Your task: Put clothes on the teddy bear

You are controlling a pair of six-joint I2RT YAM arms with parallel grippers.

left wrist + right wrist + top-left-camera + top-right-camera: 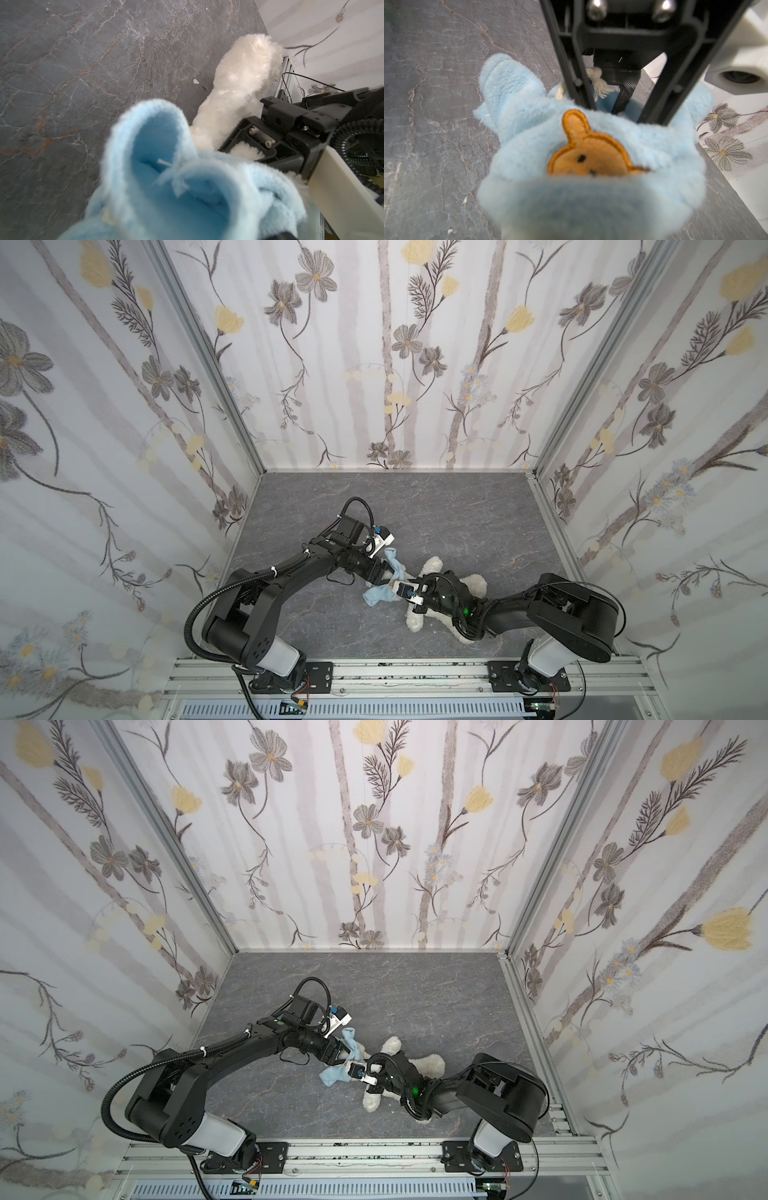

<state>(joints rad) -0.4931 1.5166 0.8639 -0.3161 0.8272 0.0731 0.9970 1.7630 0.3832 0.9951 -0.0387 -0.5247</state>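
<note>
The teddy bear (pixel 432 566) (pixel 390 1044) lies on the grey floor, white and fluffy, mostly under my right arm; one furry limb (pixel 239 83) shows in the left wrist view. The light-blue hoodie (pixel 376 593) (pixel 332 1075) (pixel 166 197) hangs between both grippers, its orange bear patch (pixel 591 153) facing the right wrist camera. My left gripper (pixel 384 574) (pixel 343 1052) (pixel 618 110) reaches into the hoodie with its fingers (pixel 571 72) apart. My right gripper (pixel 397 587) (pixel 351 1068) meets it from the right. Hoodie cloth hides the right jaws; one finger (pixel 236 133) shows, fur behind it.
Floral-papered walls close the grey marble floor (pixel 415 510) on three sides. An aluminium rail (pixel 395 672) carrying both arm bases runs along the front edge. A small white scrap (pixel 195 81) lies on the floor near the bear's limb.
</note>
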